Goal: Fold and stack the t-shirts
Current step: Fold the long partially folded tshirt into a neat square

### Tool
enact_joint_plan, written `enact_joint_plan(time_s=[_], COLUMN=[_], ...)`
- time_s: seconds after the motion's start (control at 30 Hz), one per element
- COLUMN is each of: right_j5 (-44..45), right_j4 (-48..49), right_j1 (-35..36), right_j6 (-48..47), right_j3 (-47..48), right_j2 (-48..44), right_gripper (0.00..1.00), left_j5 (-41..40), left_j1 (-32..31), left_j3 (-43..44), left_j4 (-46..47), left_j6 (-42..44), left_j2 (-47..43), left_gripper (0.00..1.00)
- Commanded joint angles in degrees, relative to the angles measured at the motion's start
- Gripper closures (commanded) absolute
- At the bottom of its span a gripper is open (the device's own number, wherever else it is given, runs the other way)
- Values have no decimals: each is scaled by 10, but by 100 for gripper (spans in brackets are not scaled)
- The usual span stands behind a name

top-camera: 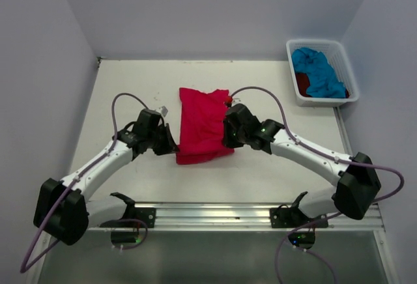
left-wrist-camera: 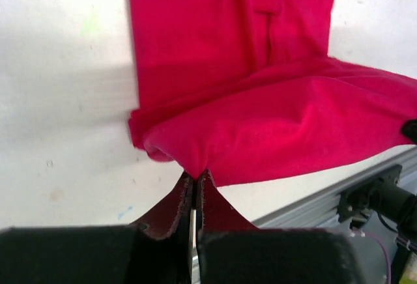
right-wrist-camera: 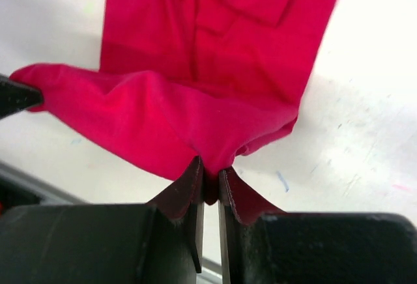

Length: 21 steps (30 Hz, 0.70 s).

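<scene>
The bright red-pink t-shirt (top-camera: 202,124) lies as a long folded strip in the middle of the table. My left gripper (top-camera: 171,146) is shut on its near left corner (left-wrist-camera: 189,167). My right gripper (top-camera: 228,135) is shut on its near right corner (right-wrist-camera: 210,167). Both hold the near edge lifted a little off the table. The turquoise blue t-shirt (top-camera: 318,70) lies bunched in the white basket (top-camera: 294,83) at the far right, on top of the dark red t-shirt (top-camera: 302,82), of which only a small part shows.
The metal rail (top-camera: 215,213) runs along the table's near edge, also seen in the left wrist view (left-wrist-camera: 339,193). Purple walls close in the table at the back and sides.
</scene>
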Motion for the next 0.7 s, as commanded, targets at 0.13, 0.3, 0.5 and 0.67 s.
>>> enact_joint_plan(time_s=[0.13, 0.3, 0.5, 0.67], right_j5=[60, 59, 34, 68], right_j4=[12, 8, -7, -47], right_j1=[-58, -100, -151, -194], right_j6=[-70, -97, -127, -157], right_j3=[122, 210, 349, 621], right_j2=[123, 194, 321, 556], right_gripper=[100, 100, 100, 71], left_j5=[-24, -13, -5, 69], left_j1=[34, 66, 106, 142], left_j3=[118, 216, 355, 571], left_j4=[115, 117, 117, 183], left_j6=[53, 75, 103, 94], left_j2=[142, 225, 372, 559], left_gripper=[100, 100, 100, 63])
